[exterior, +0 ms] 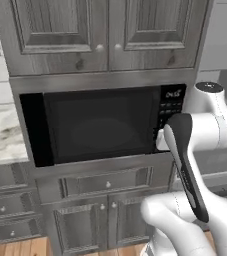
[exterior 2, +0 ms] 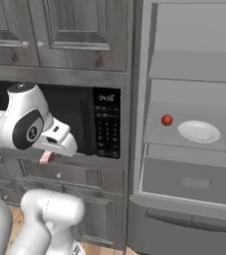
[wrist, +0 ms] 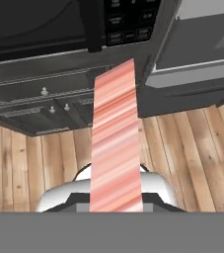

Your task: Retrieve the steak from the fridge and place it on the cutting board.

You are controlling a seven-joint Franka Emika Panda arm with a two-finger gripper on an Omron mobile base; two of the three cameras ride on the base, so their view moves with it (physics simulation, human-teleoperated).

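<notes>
The steak (wrist: 114,143) is out of the fridge (exterior 2: 184,124) and held at the gripper (wrist: 115,205). In the hand view it runs as a long, narrow pinkish slab with paler streaks, straight away from the hand. Its long axis lies along the gripper's line of sight. Its far end points toward the lower edge of the microwave (wrist: 59,24) and the dark cabinet drawers (wrist: 39,96) beneath it, with the wooden floor (wrist: 192,153) below. The fingertips are hidden behind the meat, but the slab stands out from between them, so the gripper is clamped on it. In the right base view a small pink end of the steak (exterior 2: 47,158) hangs under the hand, in front of the microwave (exterior 2: 84,122).

The fridge stands open to the right of the microwave. On one of its grey shelves a small red tomato (exterior 2: 167,120) sits just left of a round white plate (exterior 2: 199,131), the two close but apart. A grey drawer (exterior 2: 189,182) sits below that shelf.

The microwave's keypad (exterior 2: 107,132) carries pale markings, and a small display above it shows characters too blurred to read.
</notes>
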